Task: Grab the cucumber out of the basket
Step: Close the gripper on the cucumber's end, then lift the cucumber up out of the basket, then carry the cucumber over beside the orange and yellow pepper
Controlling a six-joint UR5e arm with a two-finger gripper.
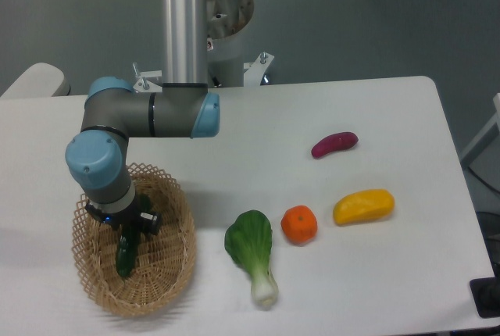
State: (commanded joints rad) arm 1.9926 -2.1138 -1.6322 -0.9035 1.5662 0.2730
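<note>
The slim dark green cucumber (124, 258) lies lengthwise inside the oval woven basket (176, 262) at the table's left front. My gripper (127, 229) points straight down over the cucumber's upper end. Its black fingers (153, 220) stand apart on either side of the cucumber, and it is closing. The wrist hides the fingertips and the top of the cucumber. The lower half of the cucumber shows below the gripper, resting on the basket floor.
A light-green bok choy (251, 252) lies just right of the basket. Further right are an orange (299, 224), a yellow fruit (363, 206) and a purple sweet potato (334, 144). The arm's upright column (184, 23) stands at the back.
</note>
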